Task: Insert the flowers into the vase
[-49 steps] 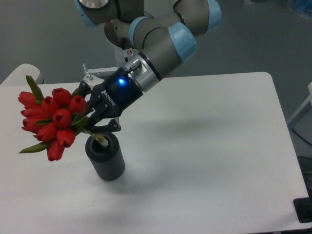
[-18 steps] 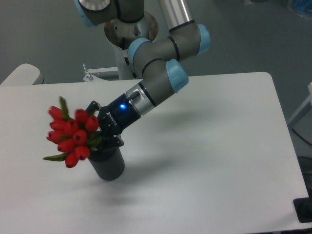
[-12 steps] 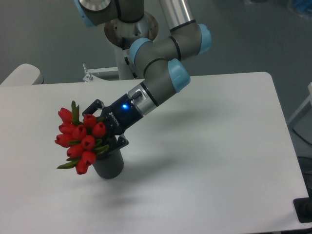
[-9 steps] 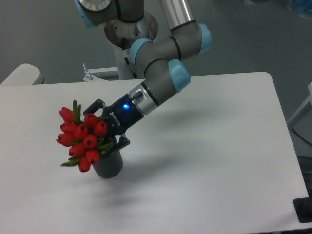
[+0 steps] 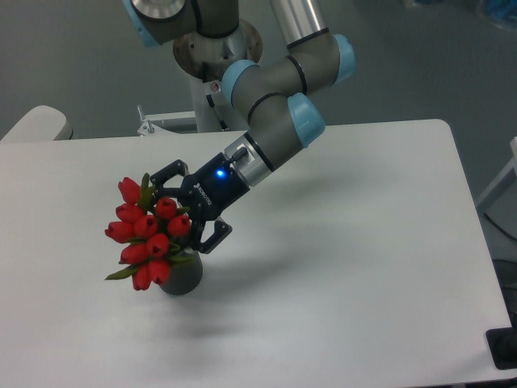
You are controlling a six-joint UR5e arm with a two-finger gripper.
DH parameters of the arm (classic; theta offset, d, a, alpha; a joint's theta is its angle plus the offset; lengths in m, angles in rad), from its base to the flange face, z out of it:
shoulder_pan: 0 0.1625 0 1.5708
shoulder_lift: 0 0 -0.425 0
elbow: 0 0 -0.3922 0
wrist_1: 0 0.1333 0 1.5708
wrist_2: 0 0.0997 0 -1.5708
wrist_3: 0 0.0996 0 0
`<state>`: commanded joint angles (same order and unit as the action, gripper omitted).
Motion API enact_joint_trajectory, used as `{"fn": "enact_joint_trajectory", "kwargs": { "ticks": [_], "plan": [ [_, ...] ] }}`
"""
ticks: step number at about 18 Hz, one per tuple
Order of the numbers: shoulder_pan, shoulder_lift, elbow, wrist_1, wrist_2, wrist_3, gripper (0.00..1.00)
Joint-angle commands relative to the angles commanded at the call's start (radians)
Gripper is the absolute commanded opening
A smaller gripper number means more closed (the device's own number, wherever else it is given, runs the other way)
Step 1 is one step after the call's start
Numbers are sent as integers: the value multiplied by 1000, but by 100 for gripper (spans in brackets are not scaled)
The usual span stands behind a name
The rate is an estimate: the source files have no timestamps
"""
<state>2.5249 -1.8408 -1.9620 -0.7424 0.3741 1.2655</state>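
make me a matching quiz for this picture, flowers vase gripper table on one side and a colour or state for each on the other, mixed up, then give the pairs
Things:
1. flowers
2. vase
3. gripper
4. table

Descriptions:
A. white, flat, carries the rest
B. dark grey, short cylinder, standing upright
C. black, fingers spread apart, a blue light behind them
D. red buds, leaning left out of the dark cylinder

Pairs: 1-D, 2-B, 3-C, 4-A
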Motion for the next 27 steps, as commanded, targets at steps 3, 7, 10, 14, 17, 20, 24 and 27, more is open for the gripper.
{"fn": "enact_joint_trajectory", "kwargs": {
  "ticks": [3, 7, 10, 14, 17, 20, 24, 27],
  "plan": [
    [24, 18, -6, -2, 51, 21, 100],
    [54, 38, -31, -3, 61, 41, 100],
    [80, 72, -32, -3, 98, 43, 100],
    [106, 87, -23, -3, 158, 54, 100],
    [147, 107, -31, -5, 203, 104, 100],
    [190, 107, -5, -6, 216, 112, 100],
    [241, 97, 37, -6, 220, 136, 100],
    [278, 94, 55, -9, 307, 158, 100]
  ]
}}
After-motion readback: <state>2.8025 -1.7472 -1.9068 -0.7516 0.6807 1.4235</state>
